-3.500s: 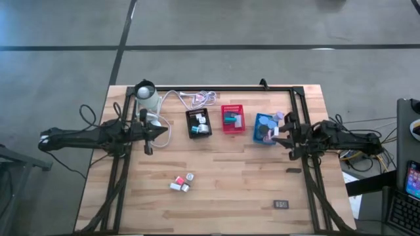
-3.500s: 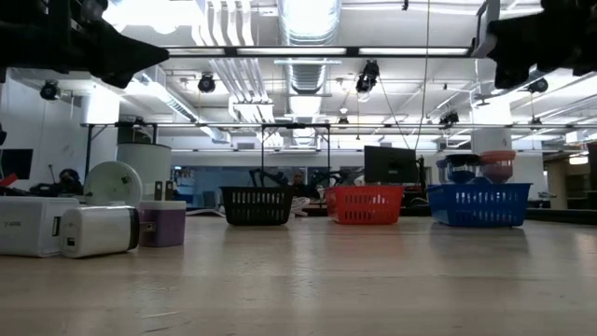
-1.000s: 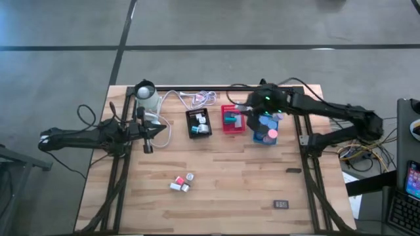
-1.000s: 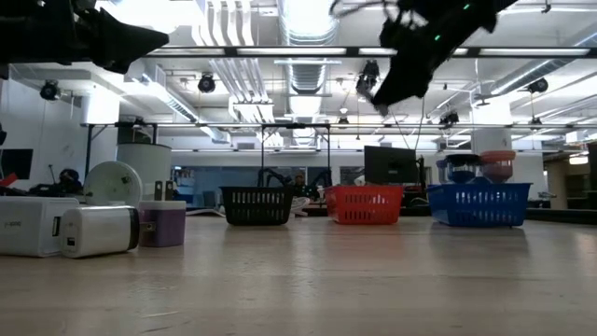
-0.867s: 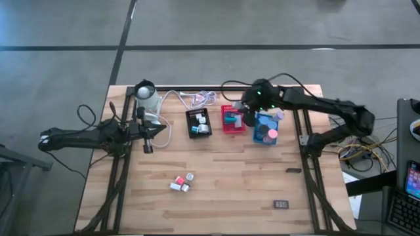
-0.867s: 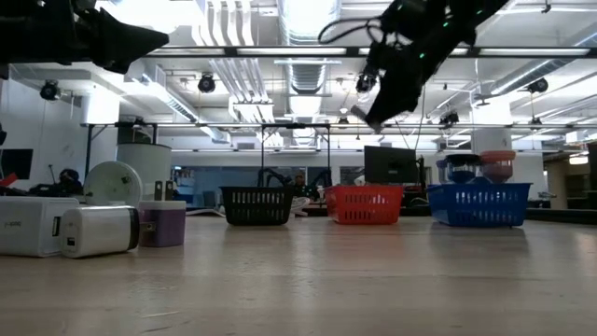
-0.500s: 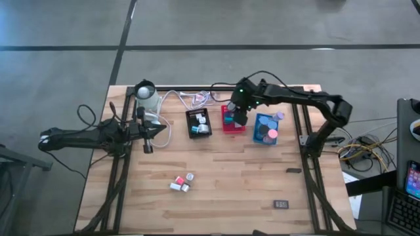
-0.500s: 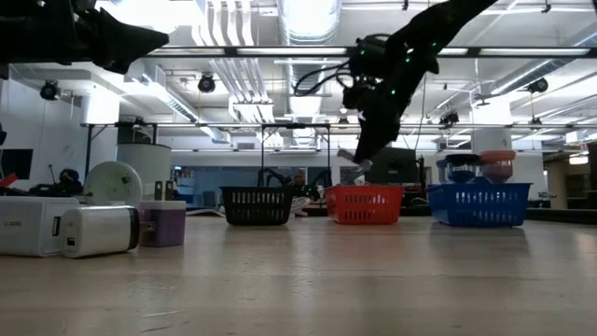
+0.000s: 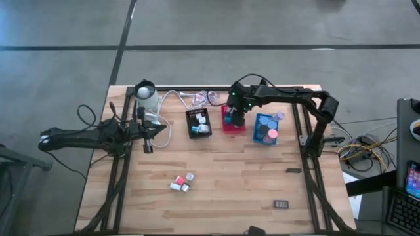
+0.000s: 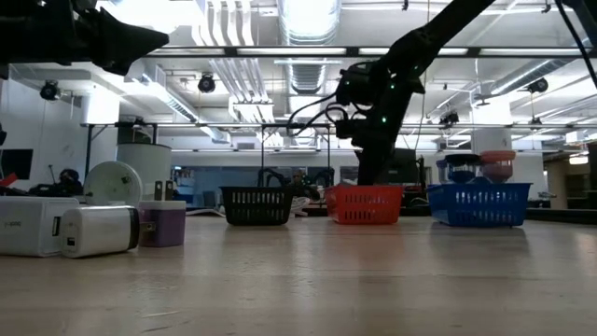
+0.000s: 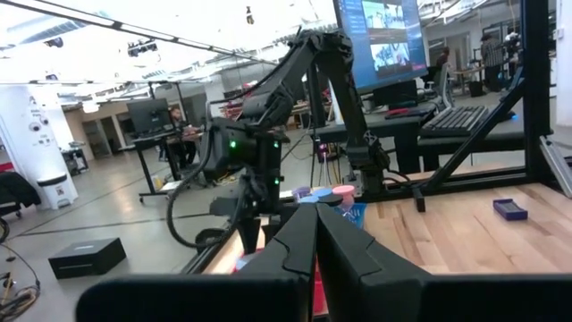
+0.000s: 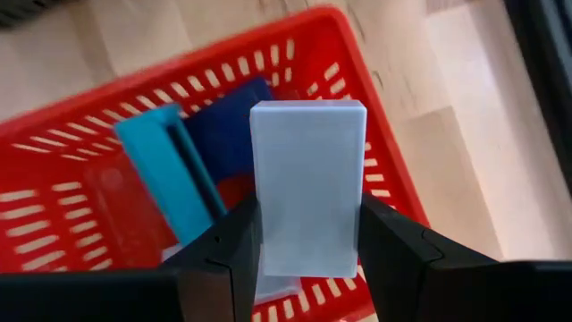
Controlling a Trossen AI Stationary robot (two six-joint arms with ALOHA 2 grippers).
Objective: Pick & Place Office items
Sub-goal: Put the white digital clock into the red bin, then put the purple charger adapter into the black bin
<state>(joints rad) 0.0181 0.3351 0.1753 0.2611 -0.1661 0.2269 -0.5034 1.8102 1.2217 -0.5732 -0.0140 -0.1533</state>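
Right now my right gripper (image 12: 307, 234) is clamped on a white block (image 12: 307, 188), holding it directly over the red tray (image 12: 80, 134), where a teal block (image 12: 170, 170) and what I take to be a dark blue piece already lie. Further off, my left gripper (image 9: 163, 132) waits pinched shut, holding nothing, above the table's (image 9: 223, 190) left side.

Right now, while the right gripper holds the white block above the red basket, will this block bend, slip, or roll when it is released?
The white block looks stiff: its edges stay straight between the right gripper fingers. Its smooth faces may be a little slippery. With flat sides it probably will not roll, but it may land tilted against the teal piece already in the red basket.
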